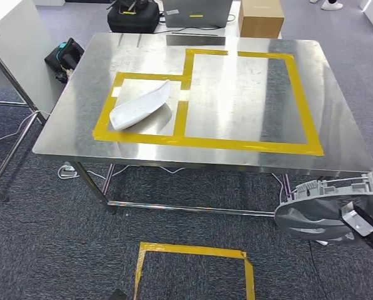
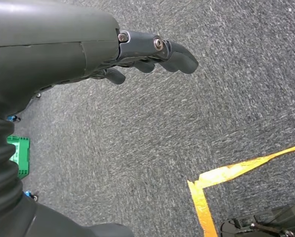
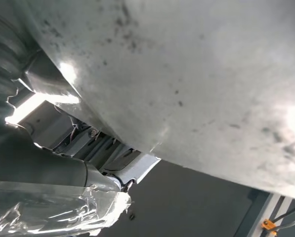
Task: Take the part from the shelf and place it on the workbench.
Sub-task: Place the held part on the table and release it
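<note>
Item: large grey moulded plastic part [image 1: 323, 212], a flat ribbed shell with a rounded end. Location: carried by the right hand [image 1: 363, 220] low at the right of the head view, in front of and below the near right corner of the desk, not touching it. The dark fingers wrap the part's right end. In the right wrist view the part's pale speckled underside [image 3: 198, 74] lies right against the hand; the hand's fingers [image 3: 112, 163] are pressed up onto it, and clear crinkled film [image 3: 56, 207] covers the thumb side.

Item: right hand. State: closed on the grey part, gripping it from below and at the edge.

Item: left hand [image 2: 149, 54]. State: holds nothing; its dark fingers [image 2: 179, 54] are stretched out, only slightly bent, above grey carpet [image 2: 138, 143]. A corner of yellow floor tape [image 2: 205, 187] lies at the lower right of the left wrist view, and a green crate [image 2: 19, 155] sits behind the wrist.

Item: stainless-steel desk [image 1: 80, 125] with slim metal legs. Location: ahead of both hands. Marked with yellow tape [image 1: 250, 145] in two adjoining rectangles, a smaller one on the left and a larger one on the right.

Item: white curved plastic part [image 1: 139, 105], elongated and shallow like a tray. Location: inside the smaller left rectangle, lying diagonally, well apart from the right hand and its load.

Item: black bag [image 1: 133, 15], brown cardboard box [image 1: 260, 17]. Location: on a white table beyond the far edge of the desk.
</note>
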Action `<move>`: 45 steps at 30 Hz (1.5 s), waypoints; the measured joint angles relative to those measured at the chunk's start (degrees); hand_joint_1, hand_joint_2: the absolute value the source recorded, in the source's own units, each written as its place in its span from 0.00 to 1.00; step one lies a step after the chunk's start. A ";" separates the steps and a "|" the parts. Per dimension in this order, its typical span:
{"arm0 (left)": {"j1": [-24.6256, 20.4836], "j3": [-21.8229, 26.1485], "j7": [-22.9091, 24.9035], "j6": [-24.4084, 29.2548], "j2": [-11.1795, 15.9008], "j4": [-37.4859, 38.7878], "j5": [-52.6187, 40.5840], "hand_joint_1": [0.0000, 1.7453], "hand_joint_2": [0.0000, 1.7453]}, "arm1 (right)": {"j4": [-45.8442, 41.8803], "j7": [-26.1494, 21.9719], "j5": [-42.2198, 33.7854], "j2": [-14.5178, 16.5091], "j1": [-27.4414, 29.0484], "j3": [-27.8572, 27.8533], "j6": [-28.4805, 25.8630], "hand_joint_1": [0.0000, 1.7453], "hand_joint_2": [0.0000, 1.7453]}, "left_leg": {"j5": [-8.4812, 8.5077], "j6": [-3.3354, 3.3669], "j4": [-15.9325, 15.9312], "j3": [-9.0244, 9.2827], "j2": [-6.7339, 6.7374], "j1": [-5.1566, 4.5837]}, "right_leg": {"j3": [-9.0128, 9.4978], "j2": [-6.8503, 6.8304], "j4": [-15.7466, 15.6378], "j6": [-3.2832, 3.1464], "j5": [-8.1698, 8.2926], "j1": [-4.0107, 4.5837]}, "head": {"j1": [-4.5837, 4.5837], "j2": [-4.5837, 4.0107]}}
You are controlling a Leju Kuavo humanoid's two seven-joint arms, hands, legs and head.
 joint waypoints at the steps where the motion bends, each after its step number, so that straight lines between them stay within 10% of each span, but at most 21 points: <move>1: 0.00 0.01 0.00 0.00 0.00 0.00 0.00 0.00 1.00 | 0.11 0.00 0.00 -0.03 -0.17 -0.19 0.00 1.00 1.00 | 0.00 0.00 0.00 0.00 0.00 0.00 | 0.00 0.00 0.00 0.00 0.00 0.00 | 0.00 0.00; 19: 0.08 0.02 -0.01 0.00 -0.03 0.00 0.03 0.00 1.00 | 3.26 6.54 -0.02 -6.36 0.31 -4.11 0.00 1.00 1.00 | -0.02 0.02 0.00 0.00 0.00 -0.07 | -0.02 0.00 -0.01 0.02 0.01 -0.06 | 0.01 0.00; 45: -0.39 0.02 0.97 -0.49 -0.03 0.00 -0.74 0.00 1.00 | 11.02 0.00 0.00 -7.12 -4.11 -5.89 0.00 1.00 1.00 | 0.03 0.09 0.00 -0.01 0.00 -0.08 | 0.00 -0.01 -0.01 0.05 0.03 -0.07 | 0.00 0.00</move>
